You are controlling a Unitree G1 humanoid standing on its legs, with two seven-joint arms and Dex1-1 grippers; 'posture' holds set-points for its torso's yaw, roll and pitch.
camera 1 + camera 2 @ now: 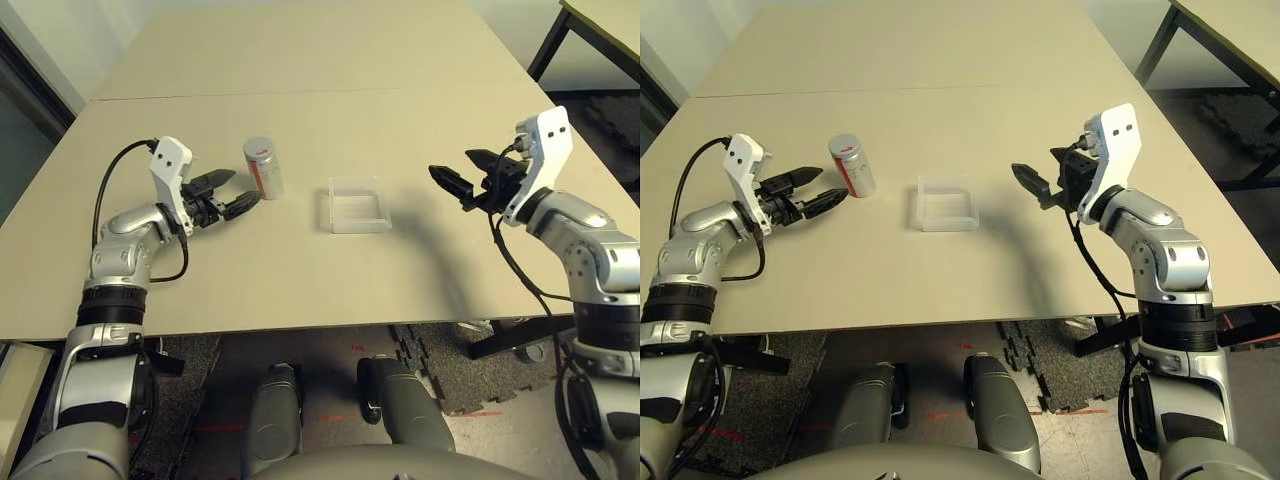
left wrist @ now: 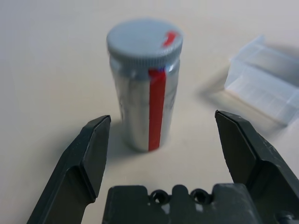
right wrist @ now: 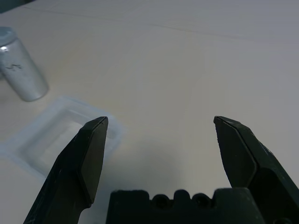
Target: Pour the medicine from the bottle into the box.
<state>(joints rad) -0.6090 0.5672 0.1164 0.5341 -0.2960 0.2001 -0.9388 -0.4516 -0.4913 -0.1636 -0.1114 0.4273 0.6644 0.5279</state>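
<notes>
The silver bottle (image 1: 263, 166) stands upright on the table, a red stripe down its side and a grey cap (image 2: 144, 41) with a red mark on top. My left gripper (image 1: 231, 194) is open just left of it, fingertips close to the bottle (image 2: 145, 88) without touching. The clear shallow box (image 1: 357, 204) lies flat to the bottle's right. My right gripper (image 1: 455, 176) hovers open to the right of the box (image 3: 56, 137), a short gap away, with nothing between its fingers.
A seam (image 1: 300, 92) crosses the beige tabletop behind the objects. A dark-legged second table (image 1: 590, 30) stands at the far right. Black foam mats (image 1: 450, 370) lie on the floor under the near edge.
</notes>
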